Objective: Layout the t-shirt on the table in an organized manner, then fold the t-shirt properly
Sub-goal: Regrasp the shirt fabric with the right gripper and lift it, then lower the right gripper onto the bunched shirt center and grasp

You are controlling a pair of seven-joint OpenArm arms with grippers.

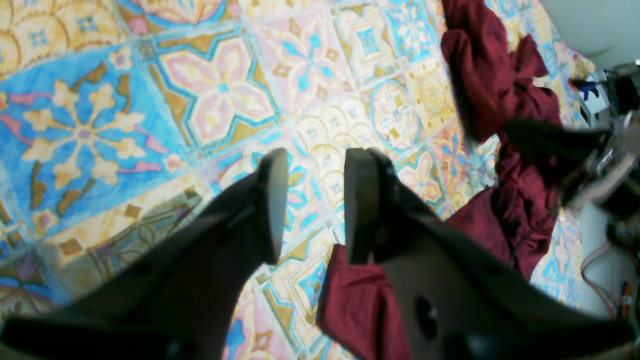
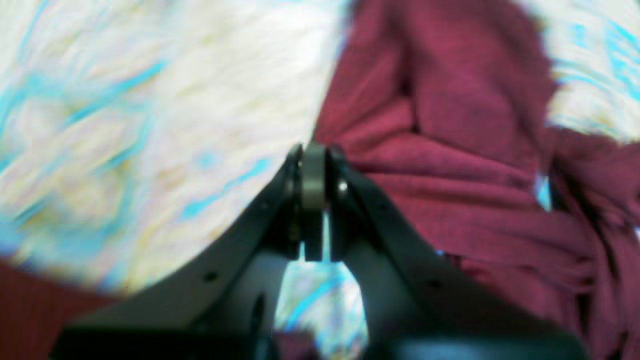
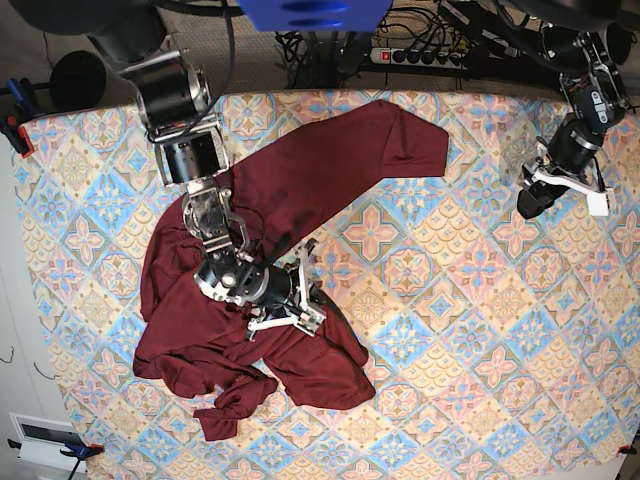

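Note:
The maroon t-shirt (image 3: 260, 200) lies crumpled across the left half of the patterned table (image 3: 450, 330), one sleeve stretched toward the back middle. My right gripper (image 3: 308, 275) is low over the shirt's right edge. In the right wrist view its fingertips (image 2: 314, 170) are pressed together at the edge of the blurred fabric (image 2: 450, 150), and creases run into them. My left gripper (image 3: 528, 208) hangs at the far right, away from the shirt. Its jaws (image 1: 312, 200) stand apart over bare tablecloth (image 1: 215, 95) with nothing between them; the shirt (image 1: 500, 90) shows to its right.
A power strip with cables (image 3: 420, 55) runs along the table's back edge. Clamps (image 3: 15, 125) hold the cloth at the left edge. A white box (image 3: 45, 435) sits off the front left corner. Patterned tablecloth covers the right half.

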